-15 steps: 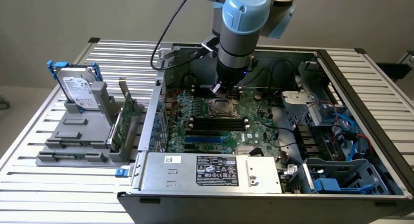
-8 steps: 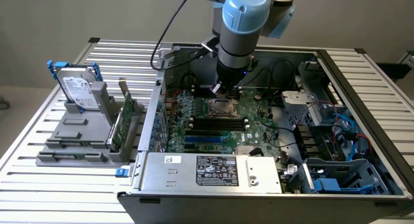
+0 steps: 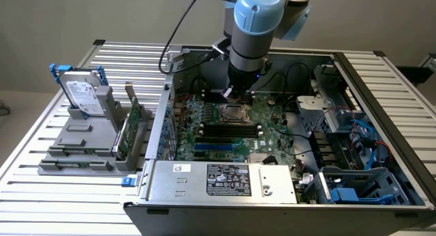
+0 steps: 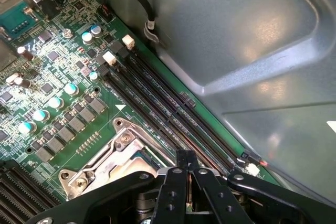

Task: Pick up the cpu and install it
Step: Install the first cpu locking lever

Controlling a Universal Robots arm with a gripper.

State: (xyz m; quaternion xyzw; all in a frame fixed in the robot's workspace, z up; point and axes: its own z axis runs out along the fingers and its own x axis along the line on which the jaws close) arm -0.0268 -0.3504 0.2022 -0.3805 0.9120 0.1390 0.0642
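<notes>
Hanging down into the open grey metal computer case [image 3: 381, 88], the blue-and-grey robot arm [image 3: 256, 21] holds its black tool [image 3: 230, 94] just beyond the far edge of the square metal-framed socket [image 3: 236, 114] on the green motherboard [image 3: 272, 136]. In the wrist view the tool [image 4: 187, 182] is clenched, its two black fingers [image 4: 176, 195] pressed side by side next to the socket [image 4: 100, 166]. Long black memory slots [image 4: 173, 108] run close beside them, and the case's grey wall [image 4: 236, 35] lies beyond.

Whether the small flat square cpu is pinched edge-on between those fingers I cannot tell, as only a thin dark seam shows there.

Well apart, at the exterior view's left, the big silver rectangular hard drive [image 3: 83, 95] with its blue bracket stands upright in a grey plastic holder [image 3: 78, 144] on the slatted aluminium surface [image 3: 27, 164].
</notes>
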